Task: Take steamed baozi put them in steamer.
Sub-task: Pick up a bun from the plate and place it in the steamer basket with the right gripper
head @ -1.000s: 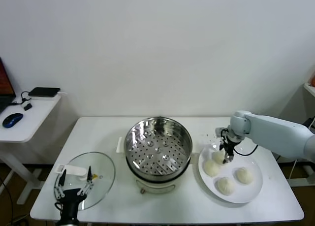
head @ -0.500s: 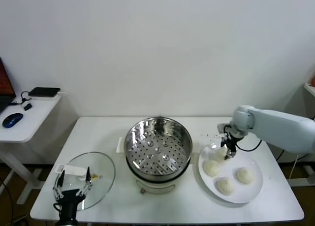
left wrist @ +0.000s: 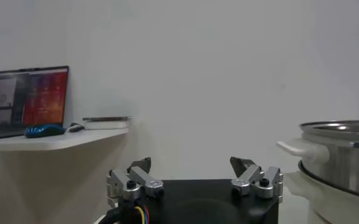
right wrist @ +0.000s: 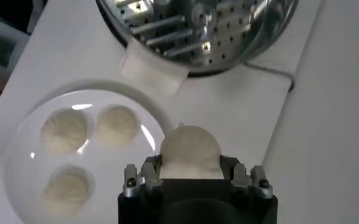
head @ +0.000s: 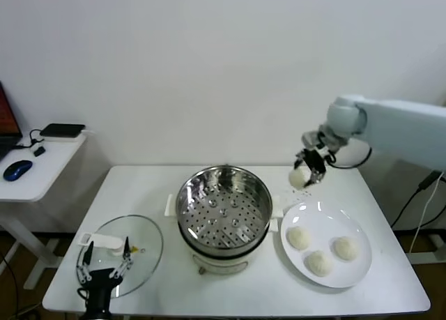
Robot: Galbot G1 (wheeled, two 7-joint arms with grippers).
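One baozi is gripped between the fingers of the right gripper and held in the air, right of the steamer and above the gap between the steamer rim and the white plate. In the right wrist view the same bun is seen clamped on both sides by the finger pads, with the table surface below it.

Three remaining buns are left on the plate, which sits just right of the steamer; they are grouped close together, apart from each other or barely touching.

The steamer is uncovered; its perforated tray is exposed and no bun is seen on it. The white side handle of the steamer is visible near the plate edge.

The glass lid lies flat on the table, left of the steamer. The left gripper is parked over that lid, fingers spread apart, nothing held.
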